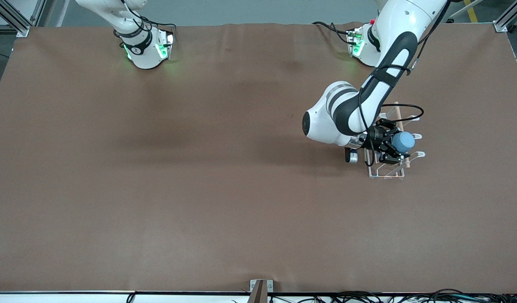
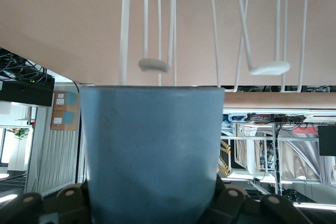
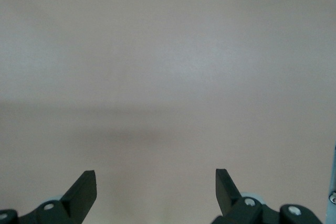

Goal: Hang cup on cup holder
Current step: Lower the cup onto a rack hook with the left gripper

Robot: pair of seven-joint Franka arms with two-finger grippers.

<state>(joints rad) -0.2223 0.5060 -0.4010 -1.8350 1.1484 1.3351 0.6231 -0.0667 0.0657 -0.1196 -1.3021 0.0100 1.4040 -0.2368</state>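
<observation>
The cup (image 1: pixel 405 142) is a light-blue tumbler with a matte, faintly speckled plastic skin, tapering from a wide rim to a narrower base. It is held upside down in the left end effector (image 1: pixel 394 147), whose black fingers clamp its narrow end, and it hangs over the cup holder (image 1: pixel 391 145). In the left wrist view the cup (image 2: pixel 152 153) fills the lower half of the frame, its straight rim edge lying just short of two flattened white prong tips.

The cup holder is a thin white wire rack with a rectangular base, angled prongs ending in small loop-shaped pads, and a pale wooden dowel (image 1: pixel 399 115) running along its top. It stands on the desk (image 1: pixel 199 168) toward the left arm's end. From the wrist, its wires (image 2: pixel 210 30) read as slim, smooth rods rising to a crossbar.

The desk is covered with a plain brown, felt-like sheet with soft creases.

The right arm waits near its base; its end effector (image 3: pixel 156 187) hangs over bare brown surface with its dark, wedge-shaped fingers set wide apart, holding nothing.
</observation>
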